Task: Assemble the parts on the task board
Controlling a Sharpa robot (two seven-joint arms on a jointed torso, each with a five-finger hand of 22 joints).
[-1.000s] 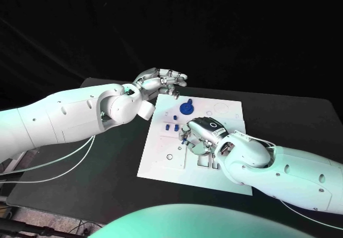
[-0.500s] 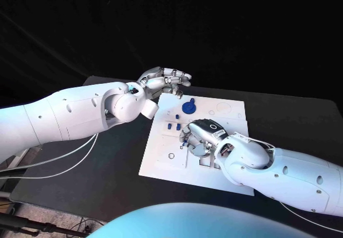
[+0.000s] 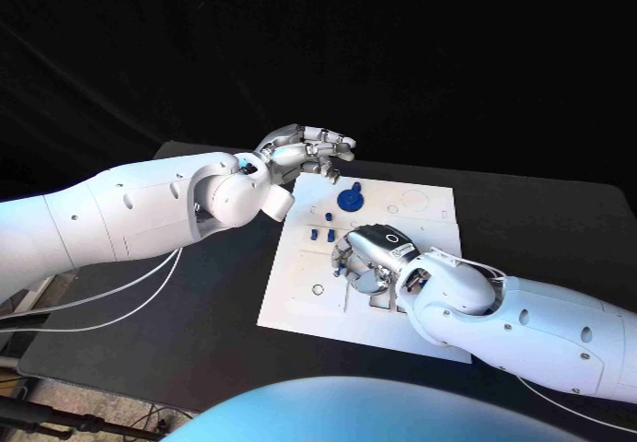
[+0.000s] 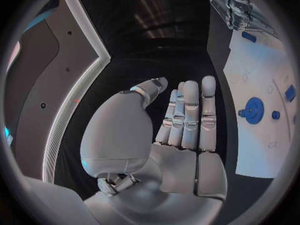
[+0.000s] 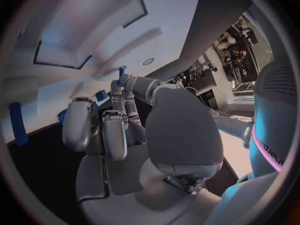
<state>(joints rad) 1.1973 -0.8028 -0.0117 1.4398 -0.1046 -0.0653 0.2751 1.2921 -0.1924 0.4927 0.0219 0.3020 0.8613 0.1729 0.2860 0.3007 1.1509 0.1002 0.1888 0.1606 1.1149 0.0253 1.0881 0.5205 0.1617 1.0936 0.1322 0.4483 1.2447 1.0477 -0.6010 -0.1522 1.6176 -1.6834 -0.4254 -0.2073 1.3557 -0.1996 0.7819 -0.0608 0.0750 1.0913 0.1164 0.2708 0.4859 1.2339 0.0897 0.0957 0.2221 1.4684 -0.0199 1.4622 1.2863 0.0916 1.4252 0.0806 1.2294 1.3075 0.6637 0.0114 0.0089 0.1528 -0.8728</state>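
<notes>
task board (image 3: 399, 207): white plate, middle of the black table (image 3: 558, 230). blue gear (image 3: 351, 198) stands near the board's far edge; small blue pegs (image 3: 315, 235) toward its left edge. left hand (image 3: 308, 147): hovers off the board's far left corner, fingers straight and together, holding nothing. right hand (image 3: 365, 262): low over board centre, fingers curled about small blue parts; grip cannot be told. risk: a tilted part may jam or slip free.

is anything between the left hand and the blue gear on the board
Nothing visible stands in the way. The left hand hovers past the task board's far corner, holding nothing, and only bare white board separates it from the blue gear.
</notes>
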